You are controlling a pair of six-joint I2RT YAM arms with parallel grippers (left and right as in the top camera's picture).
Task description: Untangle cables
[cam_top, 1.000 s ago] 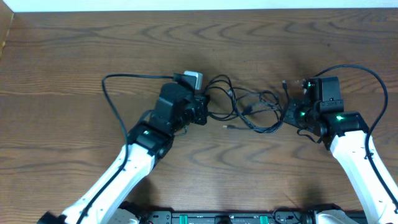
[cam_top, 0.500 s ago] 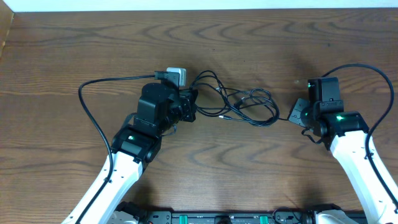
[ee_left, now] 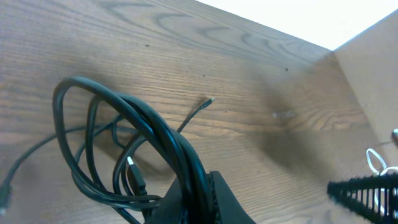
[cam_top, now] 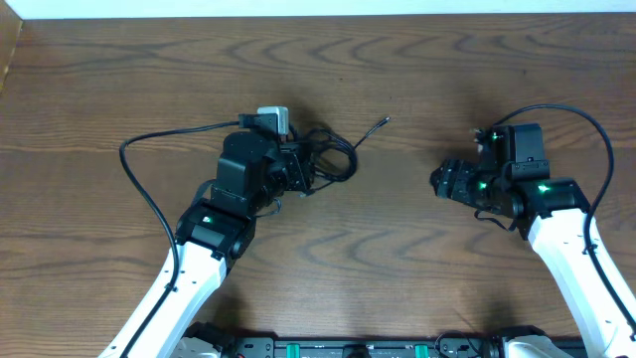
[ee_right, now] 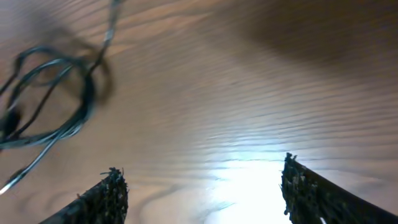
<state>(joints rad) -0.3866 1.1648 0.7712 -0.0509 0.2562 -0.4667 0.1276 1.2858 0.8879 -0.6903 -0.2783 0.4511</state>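
A bunch of black cables (cam_top: 333, 159) lies gathered just right of my left gripper (cam_top: 301, 171), which is shut on several strands of it (ee_left: 186, 162). One loose cable end (cam_top: 382, 121) points up and right from the bunch. From the left arm's own silver wrist camera, a long cable (cam_top: 134, 174) loops off to the left. My right gripper (cam_top: 440, 180) is well to the right of the bunch, and its jaws (ee_right: 202, 186) stand wide open over bare wood. In the right wrist view the cable bunch (ee_right: 56, 93) shows blurred at upper left.
The table is dark brown wood (cam_top: 397, 259), with its far edge (cam_top: 318, 15) against a white wall. The right arm's own black lead (cam_top: 586, 124) arcs above its wrist.
My right gripper has opened and let go of the cable. The stretched tangle has sprung back left into a bunch at the left gripper, which shifted left earlier.
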